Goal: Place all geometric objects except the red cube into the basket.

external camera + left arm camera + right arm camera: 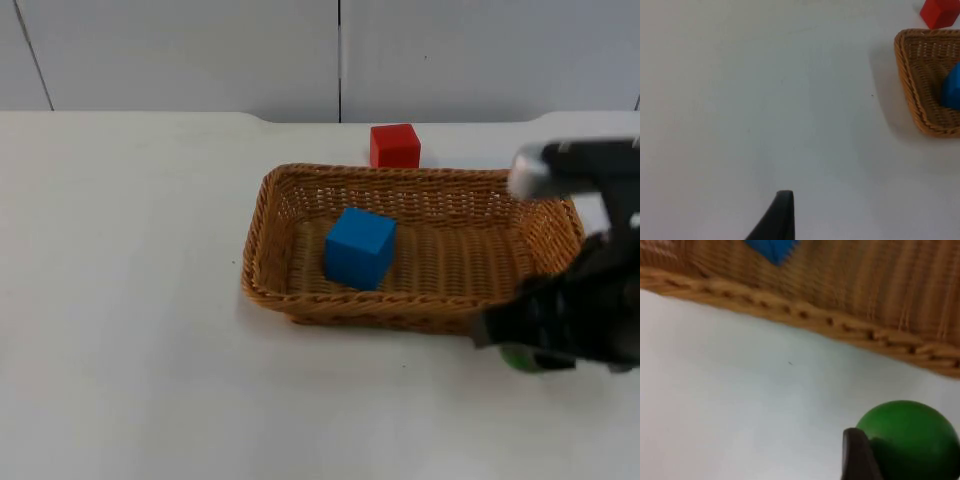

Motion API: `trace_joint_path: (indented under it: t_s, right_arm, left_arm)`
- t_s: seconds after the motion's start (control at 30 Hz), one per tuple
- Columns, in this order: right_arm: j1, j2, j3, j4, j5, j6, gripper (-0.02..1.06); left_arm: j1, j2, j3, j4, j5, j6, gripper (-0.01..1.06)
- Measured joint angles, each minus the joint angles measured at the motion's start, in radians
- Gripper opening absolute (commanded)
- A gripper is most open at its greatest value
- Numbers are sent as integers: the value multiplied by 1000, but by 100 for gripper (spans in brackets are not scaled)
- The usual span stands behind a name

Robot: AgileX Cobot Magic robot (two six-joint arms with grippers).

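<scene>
Right gripper (530, 352): low outside basket's front rim, fingers at green ball (907, 440); grip state unclear.
Basket (300, 300): holds blue cube (359, 247).
Red cube (395, 146): behind basket.
Left gripper (777, 220): waits over bare table (130, 300).

We find the basket (300, 300) woven wicker, rough; the ball (910, 435) smooth, matt; the table (120, 300) smooth, matt white.

You have the white table (130, 300) spreading beneath the right gripper (527, 352) and out to its left. Beyond the gripper, at the table's far edge, stands the grey partition wall (180, 50), split by a dark upright seam (340, 60).
</scene>
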Motion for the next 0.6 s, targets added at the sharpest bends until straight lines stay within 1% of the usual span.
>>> trace_joint_path:
  t_s: [0.03,0.13,0.17,0.2,0.23,0.27,0.3,0.33,0.4,0.47,0.6]
  right_arm:
    - [0,0,0,0,0,0,0]
    - [0,-143,-1,275,21,-324,0]
    - [0,-179,-9,370,60,-440,0]
    - [0,-220,-22,461,130,-565,0]
    - [0,-245,-36,508,191,-643,0]
    - [0,-264,-57,544,256,-710,0]
    - [0,-264,-57,544,256,-710,0]
    - [0,-272,-68,561,294,-746,0]
    - [0,-287,-124,611,426,-883,0]
    - [0,-290,-152,646,456,-946,0]
    - [0,-290,-183,674,464,-980,0]
  left_arm:
    - [0,0,0,0,0,0,105]
    - [0,0,0,0,0,0,105]
    - [0,0,0,0,0,0,105]
    - [0,0,0,0,0,0,105]
    - [0,0,0,0,0,0,105]
    - [0,0,0,0,0,0,105]
    - [0,0,0,0,0,0,105]
    - [0,0,0,-2,0,0,105]
    - [0,0,0,-2,0,0,105]
    - [0,0,0,-2,0,0,105]
    - [0,0,0,-2,0,0,105]
